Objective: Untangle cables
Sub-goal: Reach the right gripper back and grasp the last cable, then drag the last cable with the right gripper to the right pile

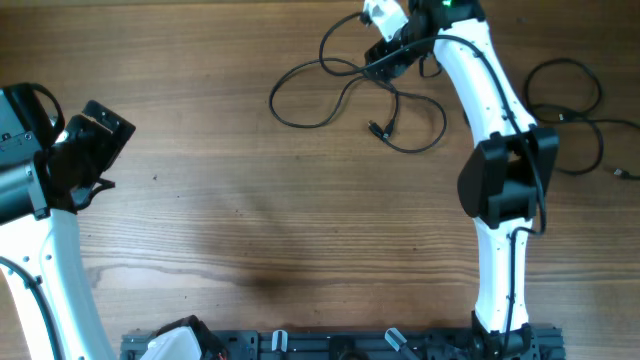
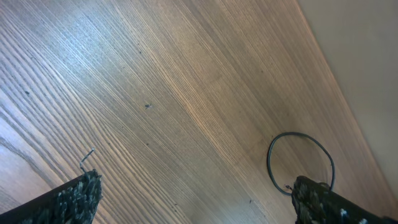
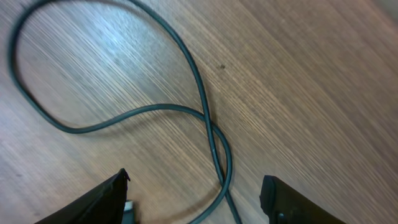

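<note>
A thin black cable (image 1: 305, 95) lies in loops at the table's top centre, with a plug end (image 1: 378, 128) below it. A second black cable (image 1: 598, 125) lies looped at the far right. My right gripper (image 1: 378, 62) is over the first cable's crossing, low above the table. In the right wrist view it (image 3: 196, 205) is open, and the crossed strands (image 3: 214, 140) run between its fingers, not gripped. My left gripper (image 1: 112, 155) is far off at the left edge. It (image 2: 199, 205) is open and empty.
A black rail (image 1: 340, 345) runs along the table's front edge, with a white object (image 1: 165, 345) at its left end. The right arm (image 1: 505, 180) stretches from the front edge up between the two cables. The table's far edge (image 2: 336, 68) shows in the left wrist view.
</note>
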Tool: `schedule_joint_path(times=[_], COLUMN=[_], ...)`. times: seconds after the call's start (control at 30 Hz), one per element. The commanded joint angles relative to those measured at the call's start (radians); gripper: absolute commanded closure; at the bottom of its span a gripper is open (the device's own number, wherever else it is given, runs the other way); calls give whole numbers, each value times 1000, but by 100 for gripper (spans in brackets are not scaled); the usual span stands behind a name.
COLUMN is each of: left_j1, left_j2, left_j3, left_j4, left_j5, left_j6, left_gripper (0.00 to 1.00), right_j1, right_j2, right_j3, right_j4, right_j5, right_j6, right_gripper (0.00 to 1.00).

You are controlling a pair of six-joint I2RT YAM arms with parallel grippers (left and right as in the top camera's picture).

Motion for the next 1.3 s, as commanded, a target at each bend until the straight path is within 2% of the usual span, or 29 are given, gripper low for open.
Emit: schedule_joint_path(times=[0.0, 0.27, 0.4, 0.53, 0.83, 0.93, 0.97, 1.1, 1.27], left_j1=[4, 4, 4, 4, 4, 4, 4, 4, 4], left_j2=[-1, -1, -1, -1, -1, -1, -1, -1, -1], left_j3=[4, 4, 4, 4, 4, 4, 4, 4, 4], left_j4=[3, 3, 3, 3, 3, 3, 3, 3, 3], left_j5=[-6, -6, -6, -6, -6, -6, -6, -6, -6], left_j6=[-3, -3, -3, -3, -3, -3, -3, -3, -3], left_gripper=[0, 0, 0, 0, 0, 0, 0, 0, 0], right_j1=[5, 5, 5, 5, 6, 6, 6, 6, 4], right_j2=[77, 188, 217, 225, 225, 225, 225, 172, -87], right_j3=[8, -2, -6, -7, -69, -69, -68, -68, -68], right_j4=[36, 160, 206, 226, 241, 241, 241, 228, 171], right_j5=[-17, -39, -39, -39, -39, -19, -7, -5, -4], right_j6=[-64, -64, -59, -27, 0, 84, 141, 334, 472], right_gripper=[32, 42, 54, 60, 66, 93, 96, 96, 96])
